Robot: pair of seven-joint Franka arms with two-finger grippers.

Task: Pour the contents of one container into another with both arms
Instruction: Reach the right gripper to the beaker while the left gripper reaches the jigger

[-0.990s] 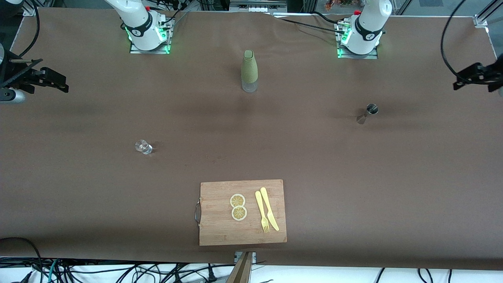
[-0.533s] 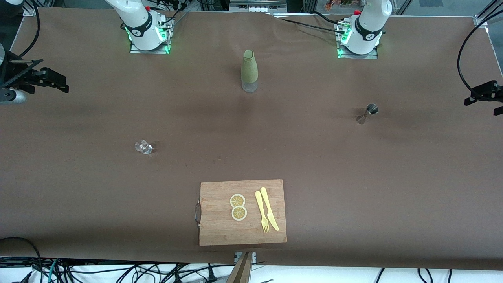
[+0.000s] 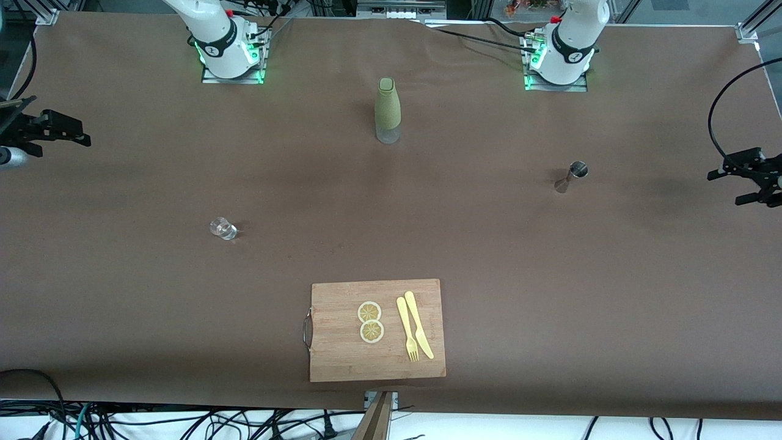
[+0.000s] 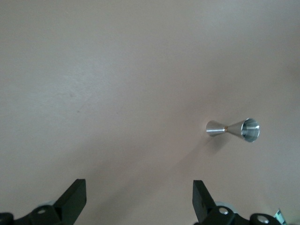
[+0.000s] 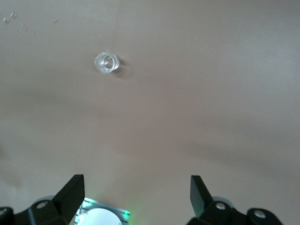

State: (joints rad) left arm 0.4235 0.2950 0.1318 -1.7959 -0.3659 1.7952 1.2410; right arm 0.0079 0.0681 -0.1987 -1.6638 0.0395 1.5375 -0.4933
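Left gripper [image 3: 746, 181] and right gripper [image 3: 52, 128] both spread wide, empty, over opposite table [image 3: 489, 244] ends.

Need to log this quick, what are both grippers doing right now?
Left gripper: jaws open, holding nothing.
Right gripper: jaws open, holding nothing.

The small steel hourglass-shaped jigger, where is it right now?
The steel jigger stands toward the left arm's end of the table, nearer the front camera than that arm's base.
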